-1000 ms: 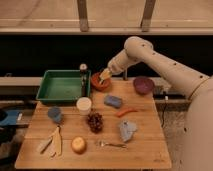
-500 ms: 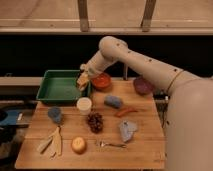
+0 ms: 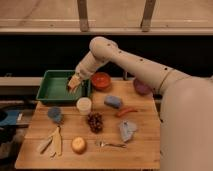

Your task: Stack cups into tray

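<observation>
From my seat, nothing of the stacking is done yet. The tray [image 3: 56,89] sits at the back left of the table [image 3: 145,145], and I see no cup inside it. The cream cup [image 3: 84,105] stands upright on the table just in front of the tray's near right corner. The blue cup [image 3: 54,114] stands to its left and a little nearer the front edge, apart from the cream one. The gripper [image 3: 75,83] hangs over the right end of the tray, beside the orange bowl [image 3: 101,80]. Whether it is spread or closed I cannot tell, nor whether it carries anything. As I judge it, both cups are left to do: one goes into the tray, then the other is set into it.
</observation>
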{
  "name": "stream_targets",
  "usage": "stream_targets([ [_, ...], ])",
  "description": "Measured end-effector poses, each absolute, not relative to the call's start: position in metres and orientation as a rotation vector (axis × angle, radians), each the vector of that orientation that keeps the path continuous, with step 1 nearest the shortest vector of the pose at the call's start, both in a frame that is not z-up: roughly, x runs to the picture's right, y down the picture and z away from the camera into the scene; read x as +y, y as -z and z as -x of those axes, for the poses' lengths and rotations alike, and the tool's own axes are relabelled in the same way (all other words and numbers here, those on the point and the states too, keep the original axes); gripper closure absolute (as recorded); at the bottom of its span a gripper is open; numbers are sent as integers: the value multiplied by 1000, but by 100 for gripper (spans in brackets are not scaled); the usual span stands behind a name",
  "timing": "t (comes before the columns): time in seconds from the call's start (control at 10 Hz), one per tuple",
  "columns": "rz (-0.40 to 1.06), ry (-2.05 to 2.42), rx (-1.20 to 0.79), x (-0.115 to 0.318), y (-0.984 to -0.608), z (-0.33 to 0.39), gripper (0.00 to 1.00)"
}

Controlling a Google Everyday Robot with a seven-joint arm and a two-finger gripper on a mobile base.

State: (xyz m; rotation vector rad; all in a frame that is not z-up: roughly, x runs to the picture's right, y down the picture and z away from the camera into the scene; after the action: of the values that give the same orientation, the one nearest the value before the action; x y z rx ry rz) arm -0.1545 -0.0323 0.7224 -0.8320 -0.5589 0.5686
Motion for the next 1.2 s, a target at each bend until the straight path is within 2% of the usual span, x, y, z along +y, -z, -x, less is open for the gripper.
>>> stream_targets([
  [0.3,847,-555,-550,-30,-724,155,100],
  [0.8,1060,-351,-519,27,-746,239,100],
  [1.2,1170,-257,-531,59,-748,265,100],
])
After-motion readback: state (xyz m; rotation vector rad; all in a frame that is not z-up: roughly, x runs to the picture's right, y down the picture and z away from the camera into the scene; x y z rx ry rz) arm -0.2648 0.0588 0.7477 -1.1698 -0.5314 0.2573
